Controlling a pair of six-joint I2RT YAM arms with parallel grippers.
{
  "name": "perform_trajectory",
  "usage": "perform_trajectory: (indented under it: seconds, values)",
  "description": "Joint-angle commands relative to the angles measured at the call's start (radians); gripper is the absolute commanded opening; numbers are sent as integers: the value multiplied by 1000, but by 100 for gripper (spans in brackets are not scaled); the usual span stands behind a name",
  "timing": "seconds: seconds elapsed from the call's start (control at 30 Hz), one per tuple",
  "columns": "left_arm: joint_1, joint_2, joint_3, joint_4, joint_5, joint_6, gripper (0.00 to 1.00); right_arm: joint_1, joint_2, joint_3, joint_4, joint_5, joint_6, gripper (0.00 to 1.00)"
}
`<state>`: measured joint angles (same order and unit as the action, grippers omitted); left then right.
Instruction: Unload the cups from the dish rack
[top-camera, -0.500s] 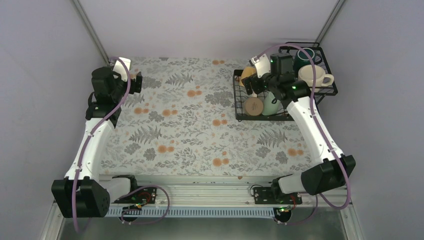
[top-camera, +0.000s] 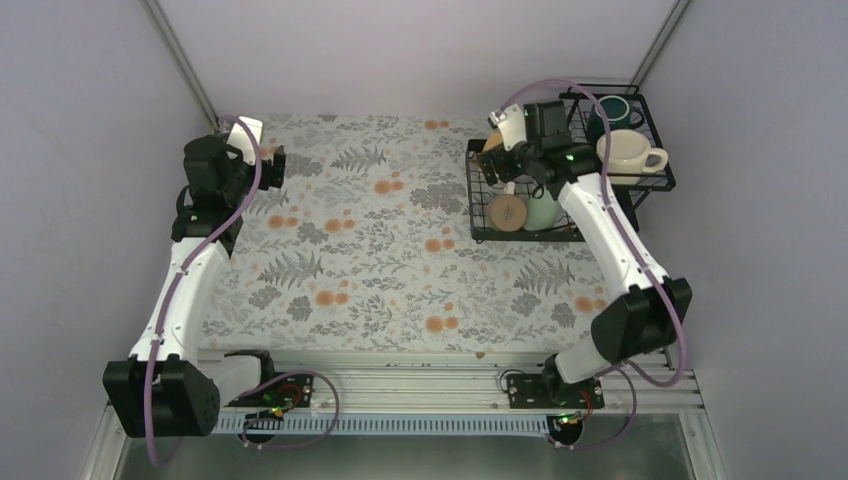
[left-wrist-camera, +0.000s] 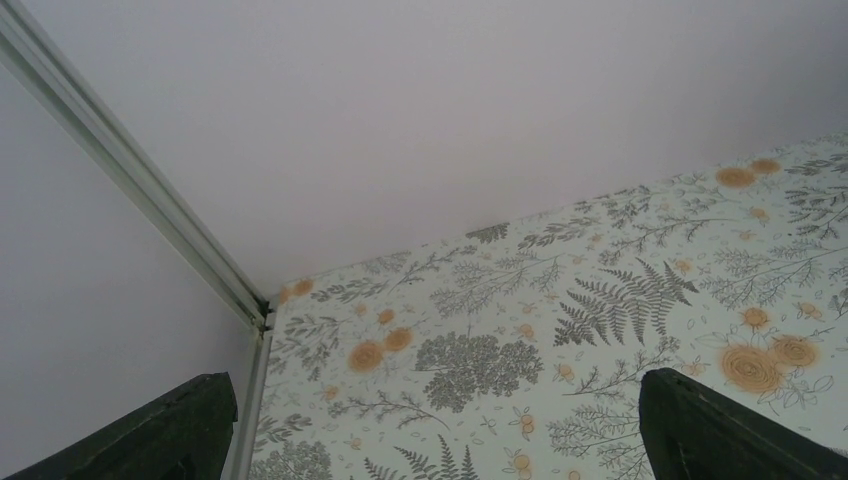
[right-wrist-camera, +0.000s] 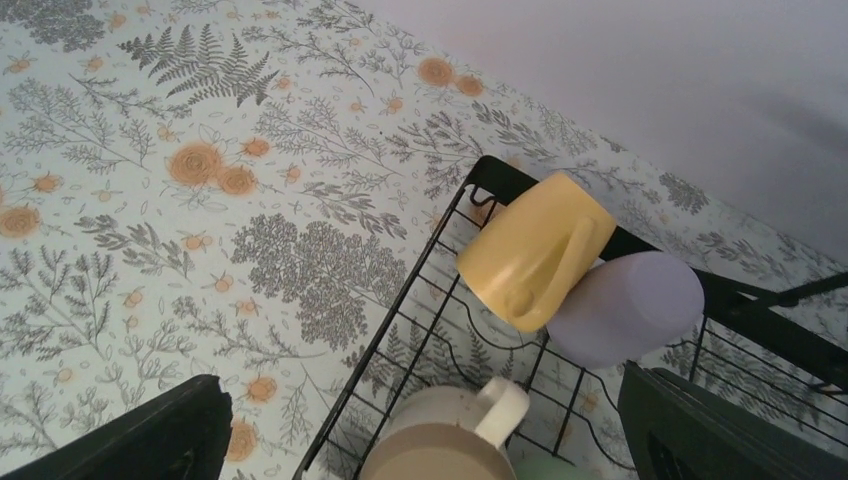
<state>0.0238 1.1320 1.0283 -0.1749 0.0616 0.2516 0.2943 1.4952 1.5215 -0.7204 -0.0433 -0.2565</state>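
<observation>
The floral table (top-camera: 380, 260) holds the rack (top-camera: 472, 200) at two o'clock. Over its tray the right gripper (right-wrist-camera: 422, 378) hangs wide-jawed and empty above the yellow mug (right-wrist-camera: 530, 255), lavender tumbler (right-wrist-camera: 625, 305) and cream mug (right-wrist-camera: 440, 440). At ten o'clock the left gripper (left-wrist-camera: 432, 378), equally wide, holds nothing.

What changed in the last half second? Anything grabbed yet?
The right gripper moved slightly toward the far left of the dish rack, and its elbow drew inward. It hangs open above the yellow mug and lavender tumbler, with nothing taken or released. The left gripper is open in the same place, and the cups have not moved.
</observation>
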Motion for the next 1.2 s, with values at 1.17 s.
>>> perform_trajectory:
  seconds: [1.17]
  values:
    - [-2, 34, -54, 38, 18, 27, 100, -146, 613, 444, -193, -4, 165, 75]
